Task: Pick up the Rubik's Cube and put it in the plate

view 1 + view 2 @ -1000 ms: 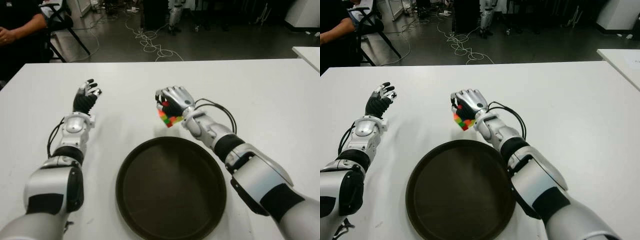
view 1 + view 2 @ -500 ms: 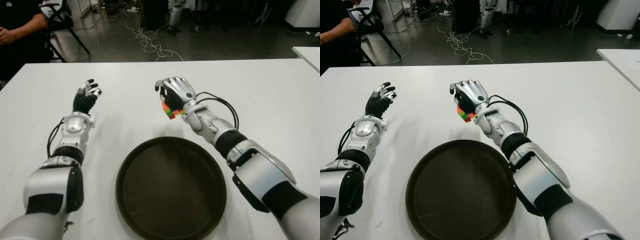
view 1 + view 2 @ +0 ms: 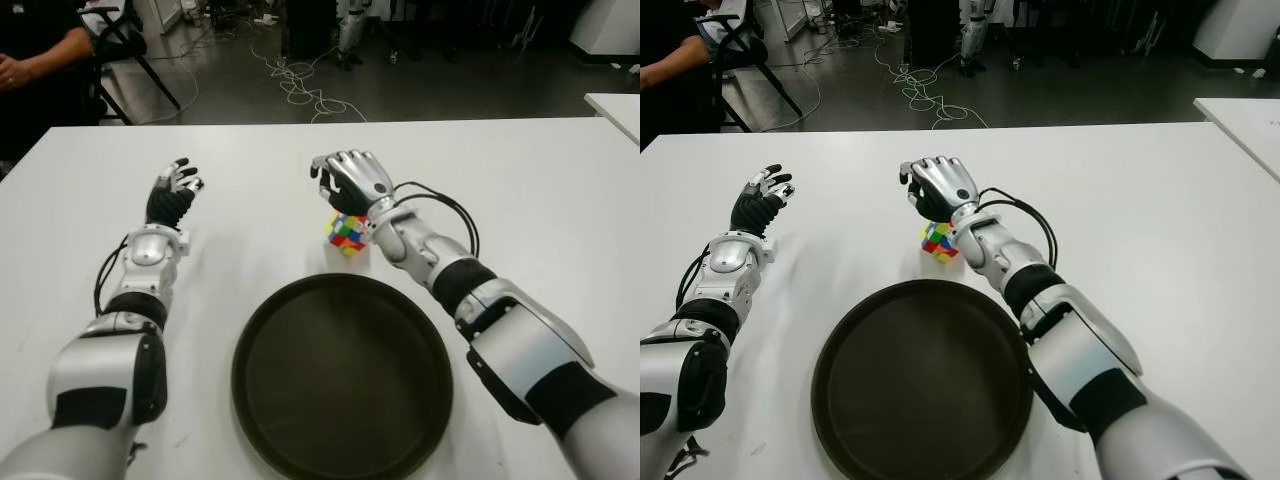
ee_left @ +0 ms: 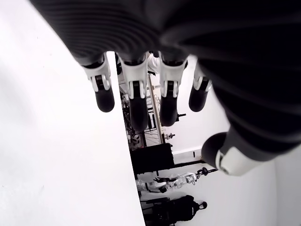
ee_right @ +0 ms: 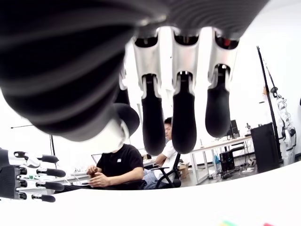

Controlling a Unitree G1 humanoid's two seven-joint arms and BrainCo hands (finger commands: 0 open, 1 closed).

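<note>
The Rubik's Cube (image 3: 346, 233) is free of any hand and sits on the white table (image 3: 540, 180), just beyond the far rim of the dark round plate (image 3: 340, 380) and outside it. My right hand (image 3: 345, 180) hovers directly above and slightly behind the cube. In the right wrist view its fingers (image 5: 183, 117) are partly curled and hold nothing. My left hand (image 3: 172, 190) shows at the left of the table, well away from the cube, with its fingers (image 4: 136, 94) relaxed and empty.
A seated person (image 3: 40, 60) and a chair are beyond the table's far left corner. Cables (image 3: 300, 85) lie on the floor behind. Another white table's corner (image 3: 615, 105) shows at the right. The plate takes up the near middle.
The right hand, which held the cube lifted behind the plate, has let go. The cube has dropped onto the table under it, outside the plate. The left arm has not moved.
</note>
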